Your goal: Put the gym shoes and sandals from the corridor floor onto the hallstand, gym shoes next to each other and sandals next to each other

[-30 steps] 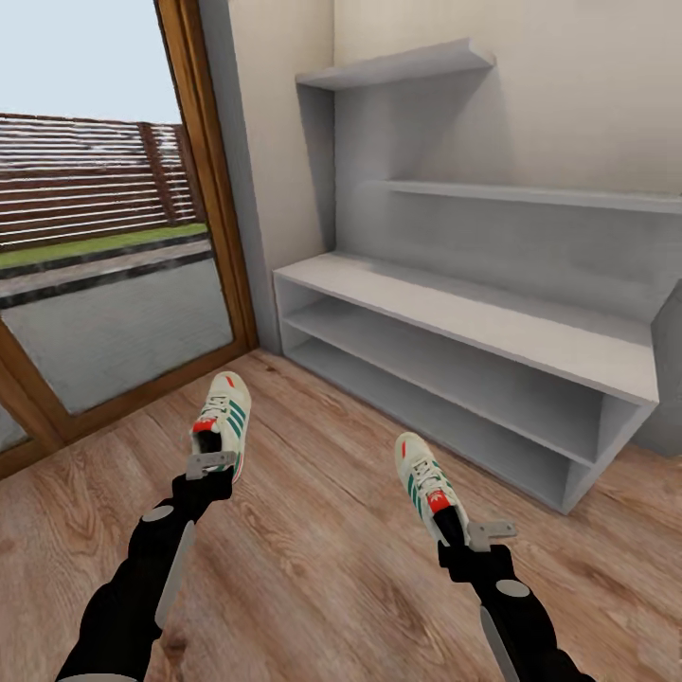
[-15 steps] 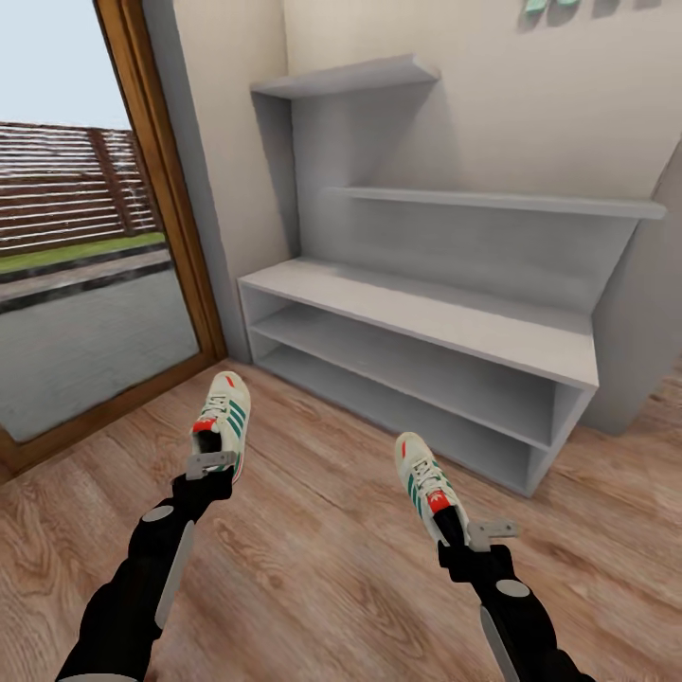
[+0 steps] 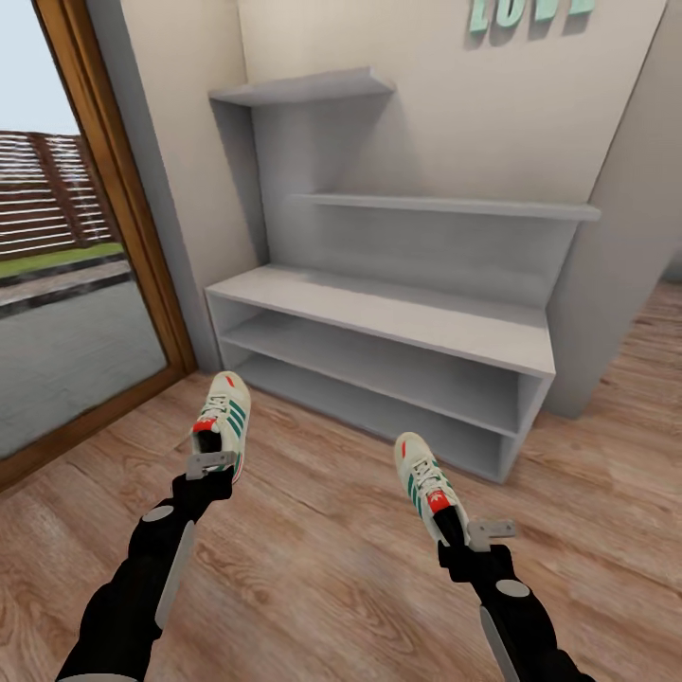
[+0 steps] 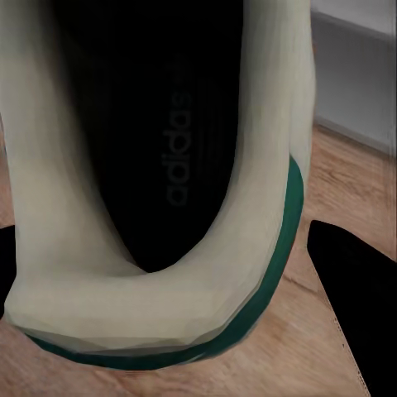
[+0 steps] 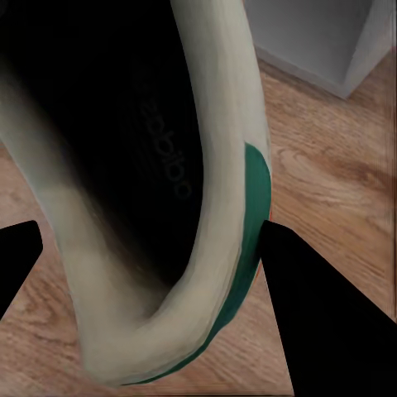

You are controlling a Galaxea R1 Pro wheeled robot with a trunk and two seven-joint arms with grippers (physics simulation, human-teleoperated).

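Each of my grippers holds one cream-white gym shoe by its heel, above the wood-plank corridor floor (image 3: 313, 568). The left gripper (image 3: 210, 466) is shut on the left gym shoe (image 3: 222, 417) (image 4: 124, 306), whose toe points toward the hallstand. The right gripper (image 3: 457, 532) is shut on the right gym shoe (image 3: 423, 478) (image 5: 225, 157). The pale grey hallstand (image 3: 379, 317) stands ahead against the wall, its bench top and both shelf openings bare. The sandals are out of view.
A wood-framed glass door (image 3: 104, 237) fills the left side, next to the hallstand's left end. Teal letters (image 3: 526, 14) hang on the wall above the stepped shelves. A grey wall corner (image 3: 616, 246) juts out at the hallstand's right end.
The whole view has swung to the right, so the hallstand now sits further left in the picture and the teal letters show more. Both arms and shoes keep their pose.
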